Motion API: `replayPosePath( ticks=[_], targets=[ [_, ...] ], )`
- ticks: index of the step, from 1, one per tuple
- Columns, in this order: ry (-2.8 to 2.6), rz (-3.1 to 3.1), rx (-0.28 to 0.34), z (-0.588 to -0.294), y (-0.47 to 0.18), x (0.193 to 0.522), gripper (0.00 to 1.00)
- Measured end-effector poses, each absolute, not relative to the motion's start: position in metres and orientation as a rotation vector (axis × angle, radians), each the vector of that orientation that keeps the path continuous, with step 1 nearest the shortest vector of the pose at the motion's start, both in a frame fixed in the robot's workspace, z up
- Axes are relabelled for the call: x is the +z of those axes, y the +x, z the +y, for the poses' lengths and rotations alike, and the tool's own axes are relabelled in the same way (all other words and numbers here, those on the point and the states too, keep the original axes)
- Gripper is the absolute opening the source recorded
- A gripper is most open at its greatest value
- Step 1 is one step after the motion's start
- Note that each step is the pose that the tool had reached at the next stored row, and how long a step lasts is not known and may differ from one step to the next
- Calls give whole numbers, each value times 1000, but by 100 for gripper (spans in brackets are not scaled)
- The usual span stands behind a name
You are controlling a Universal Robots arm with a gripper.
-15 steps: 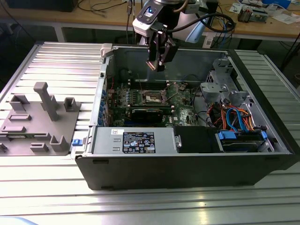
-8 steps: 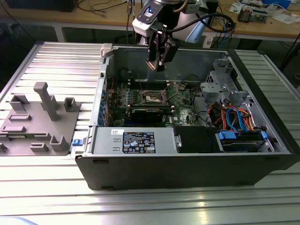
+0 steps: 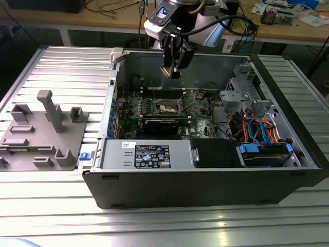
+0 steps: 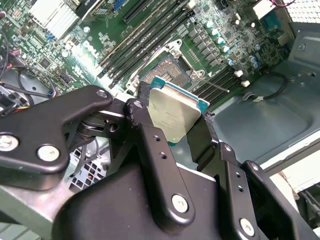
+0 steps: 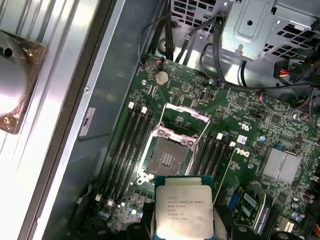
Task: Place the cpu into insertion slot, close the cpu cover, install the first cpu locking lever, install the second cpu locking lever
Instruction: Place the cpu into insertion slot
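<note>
Zero of four steps done. The cpu [image 5: 184, 212] is pinched by its edges between the gripper [image 3: 172, 72] fingers, held above the motherboard, well apart from the bare insertion slot [image 5: 167, 157]. The cpu cover [image 5: 187, 112] stands open.

Looking down on cpu [image 5: 184, 212], metal top up, above green motherboard [image 5: 240, 125].
Not seated: insertion slot [image 5: 167, 159] bare, with cpu cover [image 5: 186, 116] swung open on side away from cpu, black memory slots [image 5: 131, 145] flanking.
</note>
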State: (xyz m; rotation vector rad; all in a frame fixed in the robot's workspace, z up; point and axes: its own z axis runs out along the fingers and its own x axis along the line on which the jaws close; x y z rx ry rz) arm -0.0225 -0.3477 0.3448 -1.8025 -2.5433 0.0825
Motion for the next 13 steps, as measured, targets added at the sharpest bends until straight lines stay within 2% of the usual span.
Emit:
replayPosePath(
  ticks=[13],
  targets=[
    [-1889, -2477, 81, -348, -19, 343, 54]
  ],
)
